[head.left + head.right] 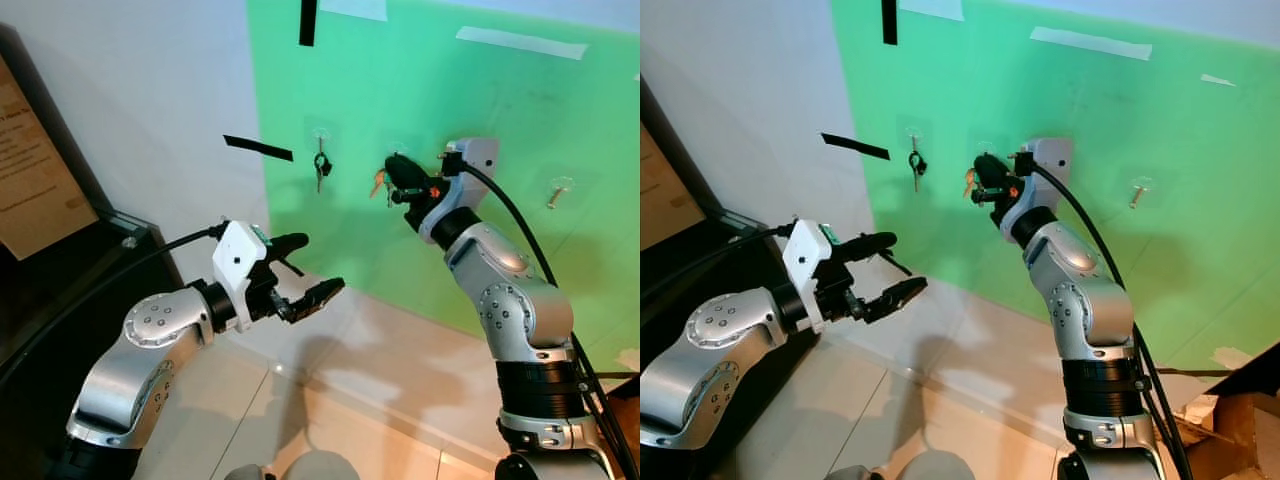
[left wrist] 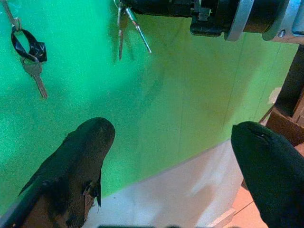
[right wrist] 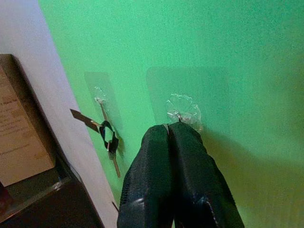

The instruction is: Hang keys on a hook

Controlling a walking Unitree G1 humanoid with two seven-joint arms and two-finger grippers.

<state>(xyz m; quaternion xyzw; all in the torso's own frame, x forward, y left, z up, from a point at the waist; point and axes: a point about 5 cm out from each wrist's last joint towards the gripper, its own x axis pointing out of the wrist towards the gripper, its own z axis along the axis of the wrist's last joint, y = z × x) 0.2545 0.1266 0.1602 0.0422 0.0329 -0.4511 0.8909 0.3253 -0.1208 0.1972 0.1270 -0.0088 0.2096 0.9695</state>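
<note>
My right gripper (image 1: 393, 167) is raised against the green wall (image 1: 420, 90), shut on a small bunch of keys (image 1: 378, 184) that dangles under its fingers. In the right wrist view its closed fingertips (image 3: 169, 127) sit just under a clear stick-on hook (image 3: 183, 110), nearly touching it. The held keys (image 2: 124, 23) hang free in the left wrist view. My left gripper (image 1: 322, 262) stands open and empty, lower and to the left, away from the wall. Another key on a black loop (image 1: 320, 166) hangs from the neighbouring hook on the left.
A third clear hook (image 1: 560, 188) further right is empty. Black tape strips (image 1: 258, 148) and white tape (image 1: 520, 42) are stuck on the wall. A dark cabinet (image 1: 60, 290) with a brown cardboard box stands left. A cardboard box (image 1: 1230, 420) sits low right.
</note>
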